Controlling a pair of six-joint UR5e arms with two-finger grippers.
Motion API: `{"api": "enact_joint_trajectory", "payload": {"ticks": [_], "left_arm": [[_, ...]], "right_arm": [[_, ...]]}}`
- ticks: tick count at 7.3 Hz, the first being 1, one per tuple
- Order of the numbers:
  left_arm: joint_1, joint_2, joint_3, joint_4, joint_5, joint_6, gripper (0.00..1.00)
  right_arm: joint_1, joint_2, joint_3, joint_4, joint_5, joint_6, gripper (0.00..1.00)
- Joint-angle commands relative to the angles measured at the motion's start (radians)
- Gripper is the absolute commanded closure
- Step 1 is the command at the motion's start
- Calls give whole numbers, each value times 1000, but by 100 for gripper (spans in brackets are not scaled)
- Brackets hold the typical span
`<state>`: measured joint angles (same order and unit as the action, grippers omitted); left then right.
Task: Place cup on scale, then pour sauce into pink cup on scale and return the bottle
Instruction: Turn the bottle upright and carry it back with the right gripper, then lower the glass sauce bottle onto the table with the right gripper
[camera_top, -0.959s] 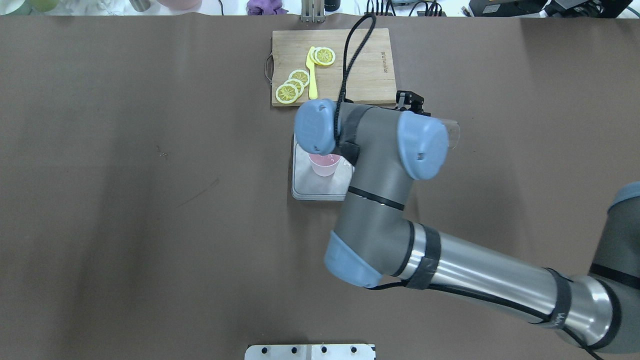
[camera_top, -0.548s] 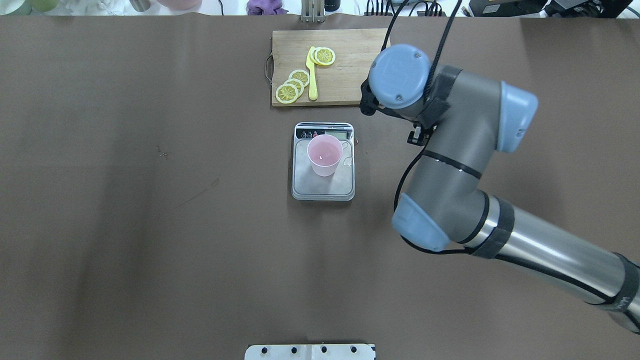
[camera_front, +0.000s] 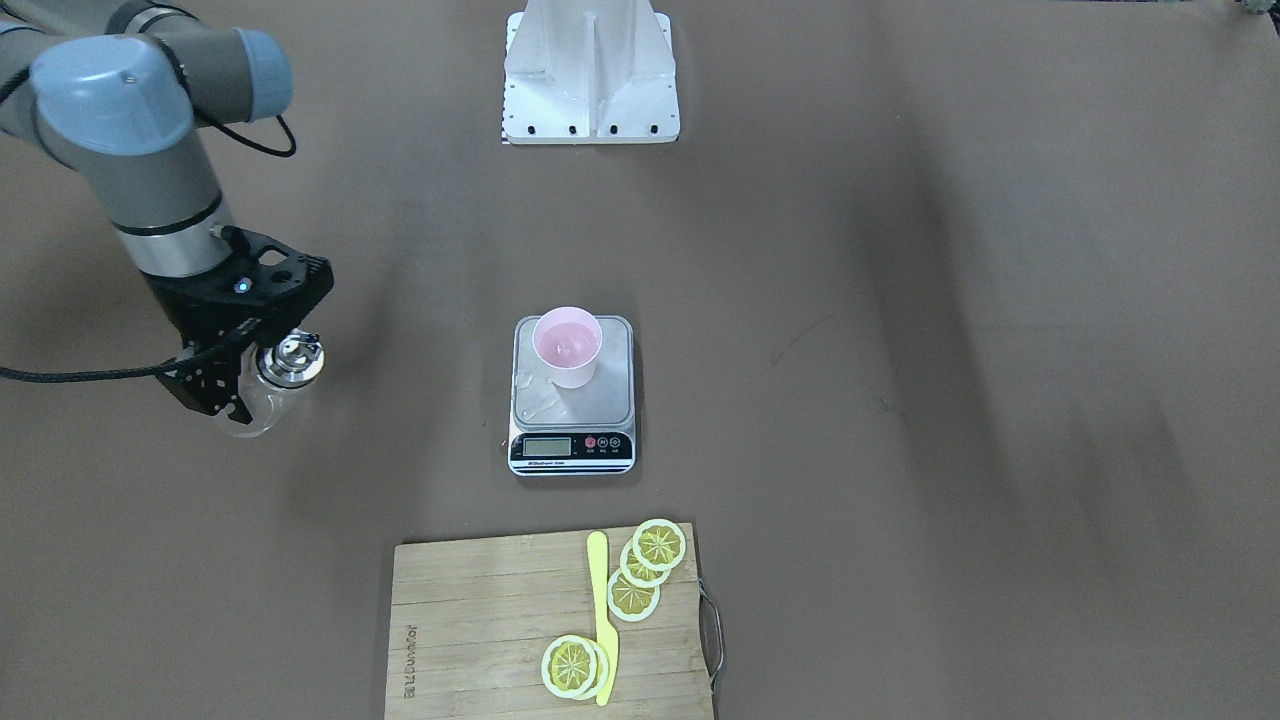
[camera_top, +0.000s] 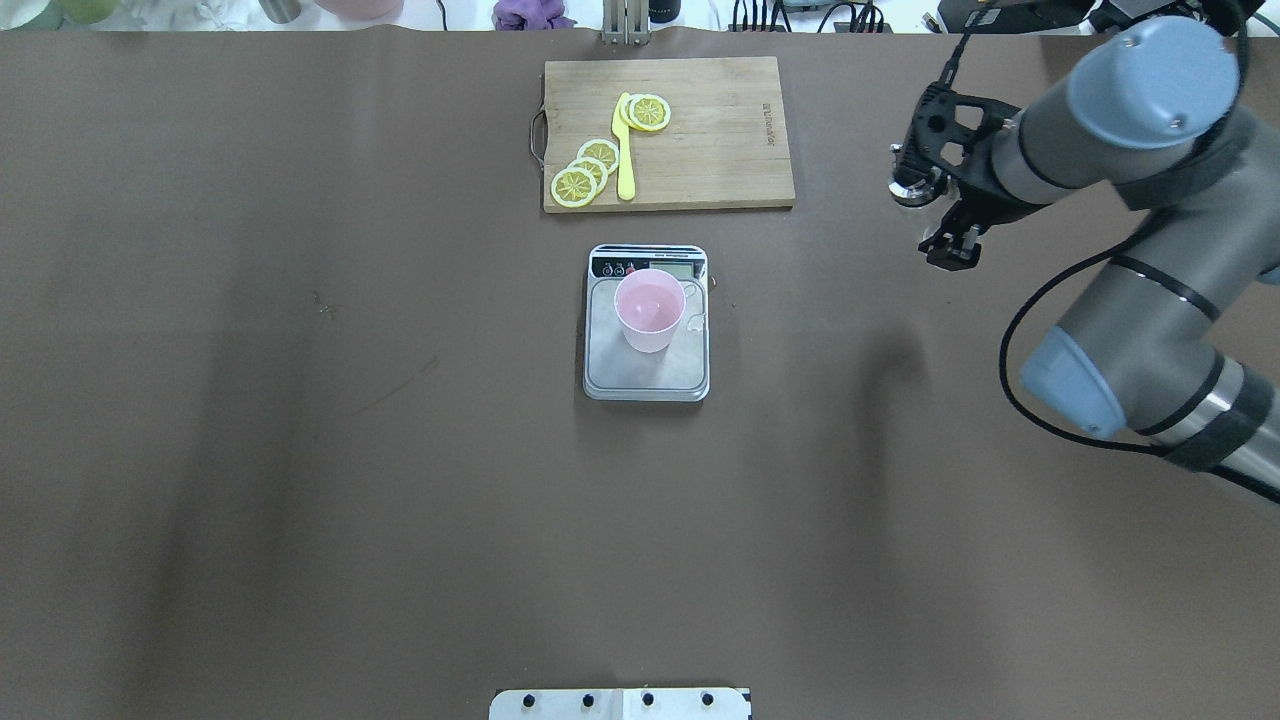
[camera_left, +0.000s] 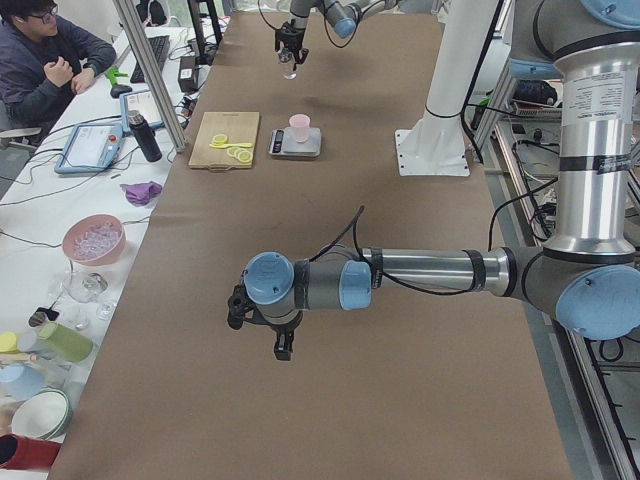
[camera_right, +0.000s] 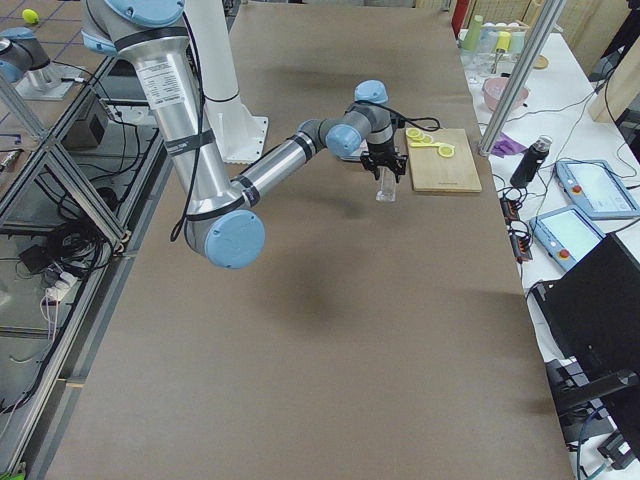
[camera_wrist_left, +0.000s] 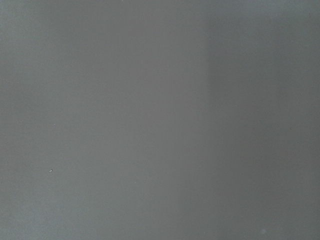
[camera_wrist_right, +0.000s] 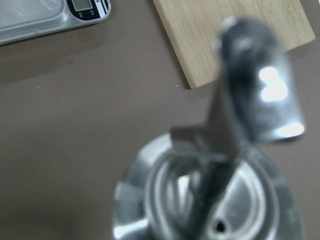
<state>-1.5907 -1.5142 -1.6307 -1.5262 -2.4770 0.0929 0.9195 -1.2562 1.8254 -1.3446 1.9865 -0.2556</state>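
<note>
The pale pink cup (camera_top: 649, 308) stands upright on the silver scale (camera_top: 646, 375) at the table's middle; both show in the front view too, the cup (camera_front: 567, 345) and the scale (camera_front: 603, 398). My right gripper (camera_top: 937, 192) is far to the right of the scale, shut on the clear glass bottle (camera_front: 262, 398). The bottle is upright, its metal pourer cap (camera_top: 911, 187) on top, and it seems to hang a little above the table. The cap fills part of the right wrist view (camera_wrist_right: 215, 195). My left gripper (camera_left: 263, 330) shows only in the left side view; it is empty, but I cannot tell whether it is open or shut.
A wooden cutting board (camera_top: 720, 140) with lemon slices (camera_top: 586, 172) and a yellow knife (camera_top: 624, 150) lies behind the scale, to the left of the held bottle. A white base plate (camera_front: 590, 75) sits at the robot's edge. Wet patches show on the scale platform (camera_front: 532, 396).
My right arm has swung from over the cup far to the right. The bottle it holds has gone from tilted sideways to upright. The cup and scale stand uncovered.
</note>
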Motion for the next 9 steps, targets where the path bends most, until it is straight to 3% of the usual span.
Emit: {"api": "enact_joint_trajectory", "payload": {"ticks": [1,2,4,5,9], "left_arm": [[0,0,0,0,-2,1,2],[0,0,0,0,-2,1,2],[0,0,-3,0,-2,1,2],[0,0,-5,0,-2,1,2],[0,28,-26,-2,-2,1,2]], "right_arm": [[111,-116,-30,207,229,-5,100],[146,-146,-111,352,311,-5,100],[202,-166,-394,776,414,10,100],[231,-163,-473,894,479,50,100],[234,-174,-576,1192,505,267,100]]}}
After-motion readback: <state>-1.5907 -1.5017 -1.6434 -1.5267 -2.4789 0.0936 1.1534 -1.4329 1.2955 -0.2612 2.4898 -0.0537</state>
